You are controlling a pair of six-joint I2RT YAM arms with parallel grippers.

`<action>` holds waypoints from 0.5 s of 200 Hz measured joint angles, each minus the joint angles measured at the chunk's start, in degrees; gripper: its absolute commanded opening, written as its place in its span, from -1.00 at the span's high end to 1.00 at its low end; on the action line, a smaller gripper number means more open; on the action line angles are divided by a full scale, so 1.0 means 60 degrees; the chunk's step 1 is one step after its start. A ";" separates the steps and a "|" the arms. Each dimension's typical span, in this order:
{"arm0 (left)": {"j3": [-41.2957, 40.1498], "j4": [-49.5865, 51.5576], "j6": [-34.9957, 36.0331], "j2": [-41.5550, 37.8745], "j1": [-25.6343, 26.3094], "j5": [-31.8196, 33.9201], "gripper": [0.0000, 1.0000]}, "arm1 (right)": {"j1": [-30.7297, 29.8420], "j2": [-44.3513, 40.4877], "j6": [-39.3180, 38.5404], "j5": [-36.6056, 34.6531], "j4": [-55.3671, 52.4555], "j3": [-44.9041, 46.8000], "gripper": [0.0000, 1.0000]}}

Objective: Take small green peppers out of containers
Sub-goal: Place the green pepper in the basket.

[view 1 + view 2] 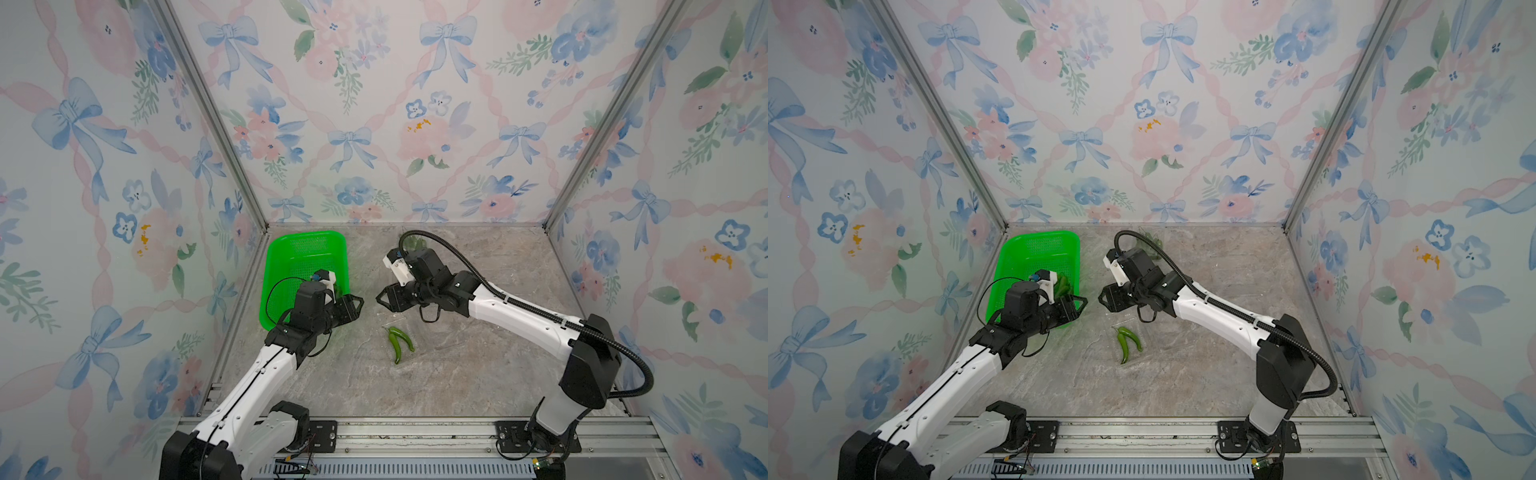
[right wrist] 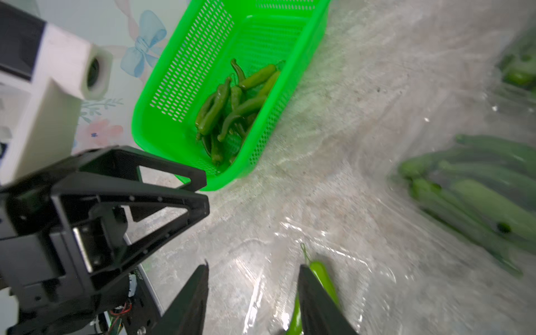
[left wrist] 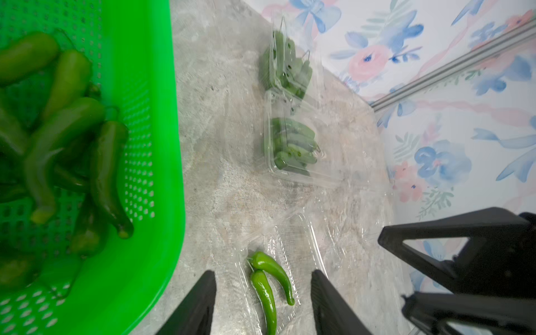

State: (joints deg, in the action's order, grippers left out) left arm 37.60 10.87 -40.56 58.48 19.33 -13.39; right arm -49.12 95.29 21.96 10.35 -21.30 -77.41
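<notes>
Two small green peppers (image 1: 398, 341) lie in an open container (image 3: 301, 240) at the table's centre, at 4 to 5 o'clock from the left pincer and 5 to 6 o'clock from the right. We see the left gripper (image 1: 358, 303) and the right gripper (image 1: 380, 300) half open, holding nothing. Light, glossy and probably slippery, the peppers look best pinched mid-body, not by the thin stems. We count three containers: this one and two full containers (image 3: 293, 148) at 12 o'clock. One basket (image 1: 274, 266) at 10 o'clock holds roughly ten more.

Bright green perforated basket (image 3: 162, 145) cut by left wrist view's edge, dark-green chili peppers (image 3: 66, 139) inside blurred. Clear plastic clamshell boxes (image 2: 470, 197) smeared, cropped in right wrist view; mostly behind right arm (image 1: 519, 316) in both top views.
</notes>
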 measured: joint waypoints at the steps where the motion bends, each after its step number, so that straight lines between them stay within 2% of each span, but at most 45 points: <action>1: 0.0007 -0.0004 -0.0004 0.0025 0.0018 0.0018 -0.11 | 0.0000 -0.0011 0.0004 -0.0007 0.0007 0.0044 0.01; 26: 0.0055 -0.0007 -0.0073 0.0816 0.1089 0.0572 -0.10 | -0.0036 -0.0313 0.0299 -0.0317 0.0149 0.1643 0.02; 46: 0.0055 -0.0004 -0.0182 0.1195 0.1712 0.0885 -0.10 | -0.0113 -0.0328 0.0477 -0.0499 0.0124 0.2215 0.09; 100: 0.0036 -0.0011 -0.0364 0.0929 0.1883 0.1541 -0.13 | -0.0568 0.0084 0.0750 -0.0707 0.0160 0.2167 0.23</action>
State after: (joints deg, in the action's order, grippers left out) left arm 37.82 10.81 -42.74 64.05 30.63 -4.14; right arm -52.53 95.79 26.46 6.11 -20.34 -64.40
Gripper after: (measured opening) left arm 0.563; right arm 0.393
